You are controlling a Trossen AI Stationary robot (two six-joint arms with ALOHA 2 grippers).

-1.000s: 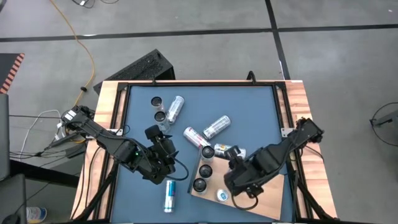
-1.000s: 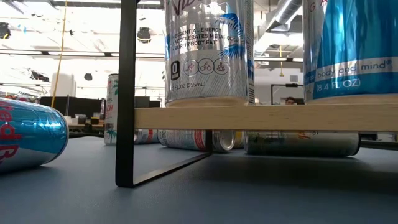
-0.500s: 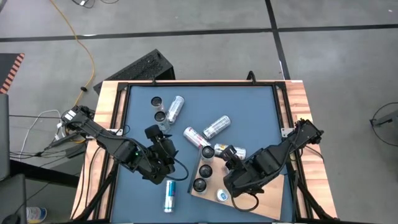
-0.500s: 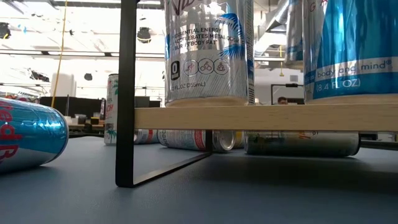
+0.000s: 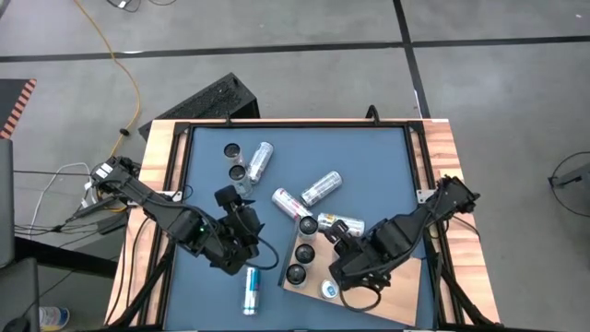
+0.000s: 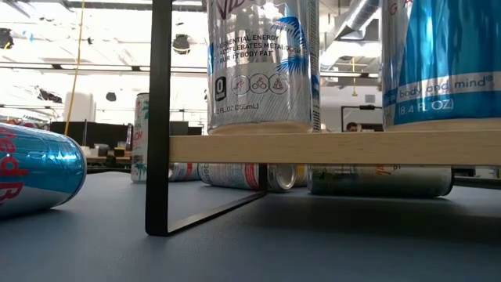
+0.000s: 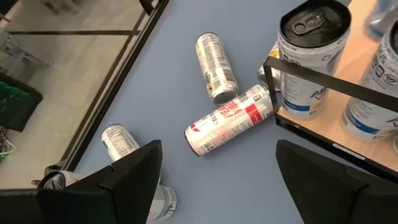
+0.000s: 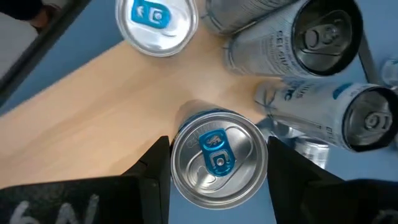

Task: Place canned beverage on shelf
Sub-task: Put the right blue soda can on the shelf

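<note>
Your right hand (image 8: 217, 180) is gripping a blue-tabbed can (image 8: 216, 155) upright over the shelf (image 8: 93, 137) — 4 cans (image 5: 304, 251) are crowding it; left hand (image 7: 214, 180) is idling, released.

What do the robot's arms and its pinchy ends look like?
Both arms are dark, nearly black, built from chunky jointed pieces. The left arm has a thin black cable looping by its end and a tiny green light. Each end effector, left and right, has two flat, wide, matte black fingers. The right arm looks much the same.
</note>
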